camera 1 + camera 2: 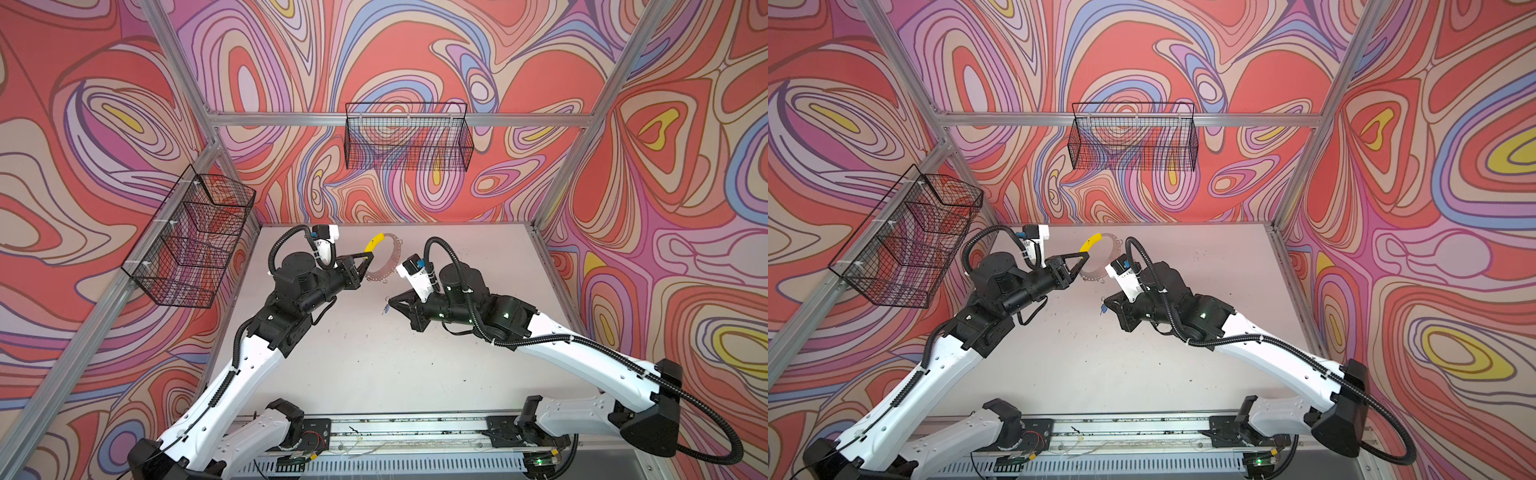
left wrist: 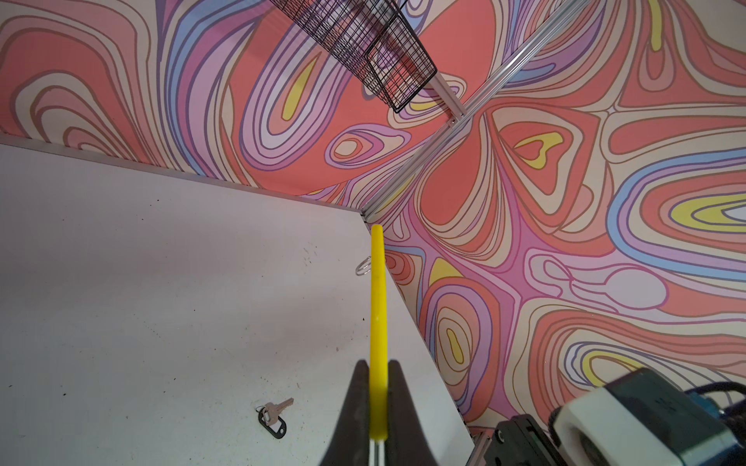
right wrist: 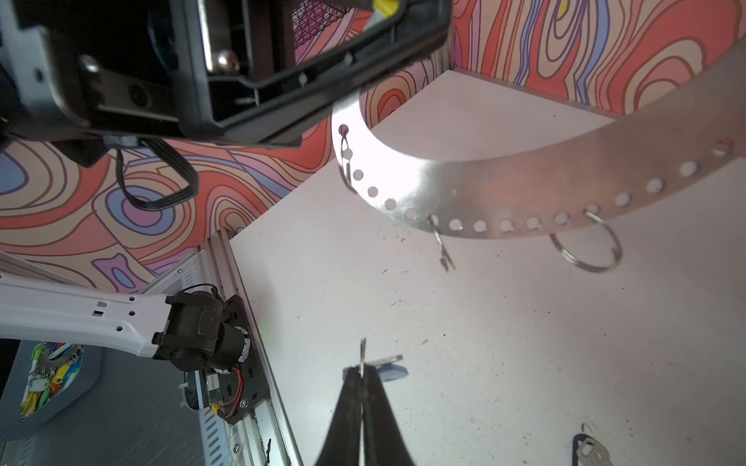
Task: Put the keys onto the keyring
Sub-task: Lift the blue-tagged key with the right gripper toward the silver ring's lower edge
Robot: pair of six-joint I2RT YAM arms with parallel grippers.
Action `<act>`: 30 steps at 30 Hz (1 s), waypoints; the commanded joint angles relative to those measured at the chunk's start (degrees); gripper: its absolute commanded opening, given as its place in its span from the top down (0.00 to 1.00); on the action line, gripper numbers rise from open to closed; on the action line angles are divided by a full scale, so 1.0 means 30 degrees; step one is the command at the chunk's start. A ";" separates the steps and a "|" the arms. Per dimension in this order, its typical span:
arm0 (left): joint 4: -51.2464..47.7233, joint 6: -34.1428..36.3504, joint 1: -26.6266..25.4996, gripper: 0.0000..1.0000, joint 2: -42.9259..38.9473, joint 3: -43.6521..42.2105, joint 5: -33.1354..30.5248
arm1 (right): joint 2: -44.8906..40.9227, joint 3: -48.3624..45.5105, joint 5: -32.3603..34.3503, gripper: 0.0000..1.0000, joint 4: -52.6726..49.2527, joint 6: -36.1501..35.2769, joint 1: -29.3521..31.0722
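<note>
In a top view, mid-frame, the left gripper clamps the keyring aloft by its yellow sleeve; the right gripper sits just below. Left wrist: the black-tagged key lies on the table. Right wrist: the jaws pinch the blue-tagged key by its wire loop. Threading looks next, needing fine alignment.

Swirly red, pink and purple walls all around. The white surface has dark specks. One wire basket hangs far past the left claw, a second basket off to its side.
</note>
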 commanded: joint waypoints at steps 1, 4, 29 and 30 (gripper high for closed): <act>0.0623 0.0304 -0.0163 1.00 -0.0487 0.0383 -0.0201 | 0.0196 0.0261 0.0246 1.00 0.0617 -0.0153 0.0100; 0.0754 0.0258 -0.0165 1.00 -0.0550 0.0259 -0.0043 | 0.0357 0.0190 0.0486 1.00 0.0996 -0.0007 0.0086; 0.0962 0.0274 -0.0165 1.00 -0.1082 -0.0386 -0.0101 | 0.0714 0.0128 0.0788 1.00 0.1680 0.0348 0.0098; 0.0951 0.0274 -0.0187 1.00 -0.1056 -0.0386 -0.0160 | 0.0683 0.0093 0.0747 1.00 0.1751 0.0375 0.0090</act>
